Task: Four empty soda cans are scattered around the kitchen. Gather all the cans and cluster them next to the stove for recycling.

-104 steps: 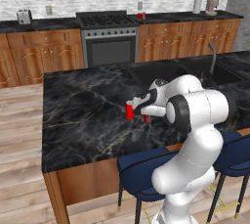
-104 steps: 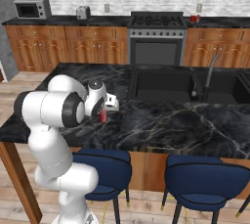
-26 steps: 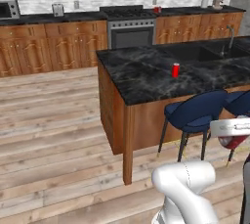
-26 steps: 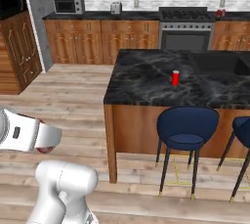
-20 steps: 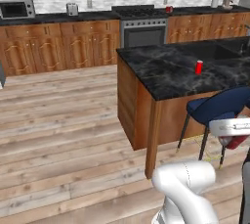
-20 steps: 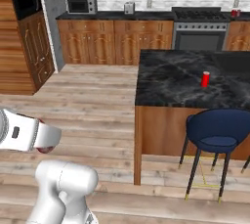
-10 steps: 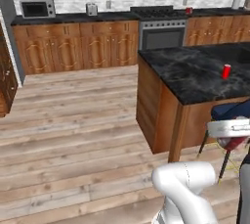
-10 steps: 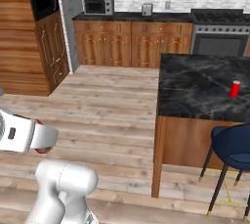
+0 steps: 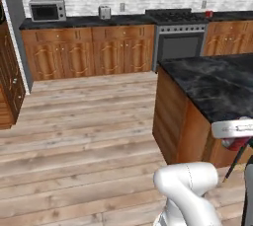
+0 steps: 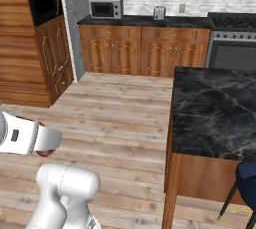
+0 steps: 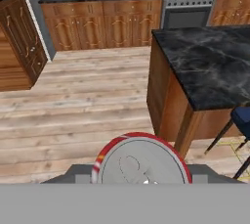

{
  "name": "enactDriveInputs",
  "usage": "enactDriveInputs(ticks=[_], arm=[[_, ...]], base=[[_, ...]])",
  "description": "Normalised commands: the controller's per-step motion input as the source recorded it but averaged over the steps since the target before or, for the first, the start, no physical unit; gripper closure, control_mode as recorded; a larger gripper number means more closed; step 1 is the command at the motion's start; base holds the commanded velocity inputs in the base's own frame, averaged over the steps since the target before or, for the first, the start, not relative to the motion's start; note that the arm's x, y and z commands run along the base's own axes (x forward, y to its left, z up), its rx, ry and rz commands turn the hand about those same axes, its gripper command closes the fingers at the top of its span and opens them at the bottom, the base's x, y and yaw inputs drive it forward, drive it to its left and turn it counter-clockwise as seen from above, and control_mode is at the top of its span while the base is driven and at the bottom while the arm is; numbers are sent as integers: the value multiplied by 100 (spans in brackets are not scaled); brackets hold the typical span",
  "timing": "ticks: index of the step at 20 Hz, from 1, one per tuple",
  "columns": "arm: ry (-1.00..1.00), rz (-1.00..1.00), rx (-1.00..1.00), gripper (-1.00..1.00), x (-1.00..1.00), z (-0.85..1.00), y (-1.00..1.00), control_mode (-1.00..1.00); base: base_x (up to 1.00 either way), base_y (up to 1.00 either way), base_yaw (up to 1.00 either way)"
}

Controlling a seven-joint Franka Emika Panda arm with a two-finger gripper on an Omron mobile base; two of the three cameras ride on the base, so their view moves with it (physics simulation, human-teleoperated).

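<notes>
One soda can sits clamped in the gripper, another can waits beside the stove, so plenty's left to gather

Black marble counter along the brick wall — microwave and toaster on top; one red soda can beside the stove.

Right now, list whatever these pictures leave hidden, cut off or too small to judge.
- Held soda can: the hand view shows its silvery top, not its body or the fingers' grip.
- Stove: cut by the right base view's right edge.
- Small red thing beside the stove: too small to identify.
</notes>
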Motion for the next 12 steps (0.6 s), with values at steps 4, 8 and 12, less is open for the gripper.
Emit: enactDriveInputs(ticks=[4, 8, 12], arm=[[0, 0, 0, 100, 0, 0, 0, 100], [0, 0, 0, 100, 0, 0, 0, 100], [0, 0, 0, 100, 0, 0, 0, 100]], base=[[80, 50, 4], [76, 61, 2], [77, 51, 1]])
